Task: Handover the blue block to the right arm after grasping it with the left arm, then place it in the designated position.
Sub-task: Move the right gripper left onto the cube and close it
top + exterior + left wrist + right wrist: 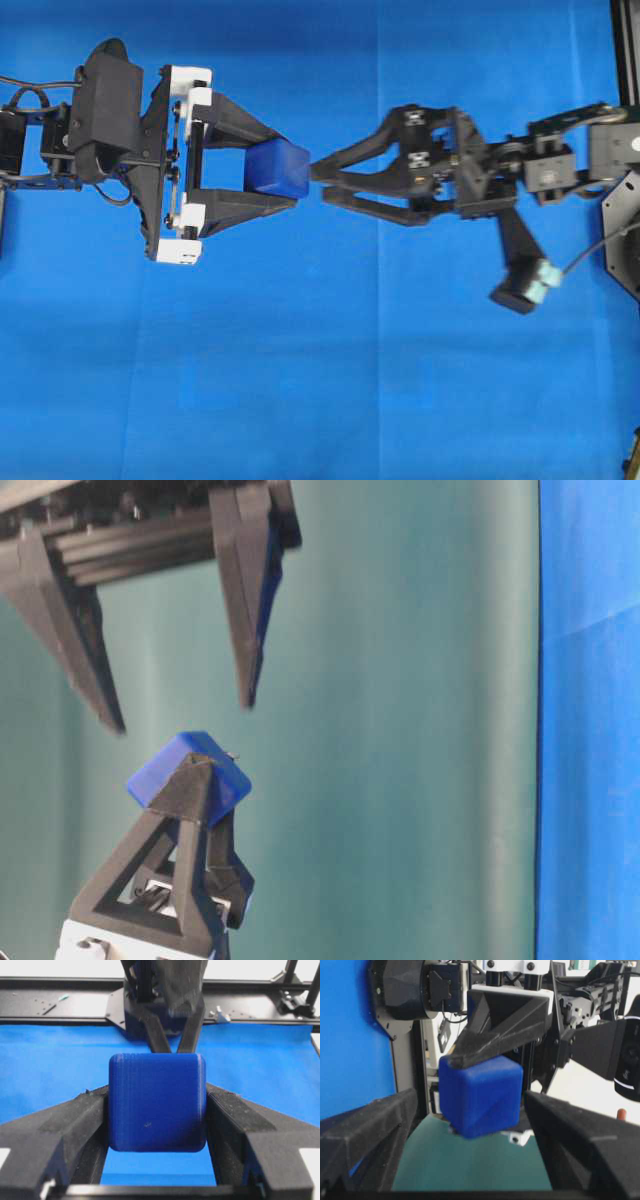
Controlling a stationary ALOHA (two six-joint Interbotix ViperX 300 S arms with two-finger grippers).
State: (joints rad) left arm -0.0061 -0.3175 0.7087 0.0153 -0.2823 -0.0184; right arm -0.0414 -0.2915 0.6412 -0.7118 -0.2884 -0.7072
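Note:
The blue block [278,170] hangs in the air above the blue cloth, pinched at its two sides by my left gripper [290,172], the one with white frame pieces. The left wrist view shows both pads pressed flat on the block [156,1102]. My right gripper [318,183] faces it from the right, open wide. From table level its two fingertips [247,698] stop a short gap away from the block [188,768] and do not touch it. In the right wrist view the block [480,1095] sits centred ahead of the spread fingers, under a left finger [500,1025].
The blue cloth [320,380] covers the whole table below both arms. A black frame rail [625,50] runs along the right edge. The right arm's wrist camera [525,285] juts out below that arm. A teal wall [400,730] stands behind the grippers.

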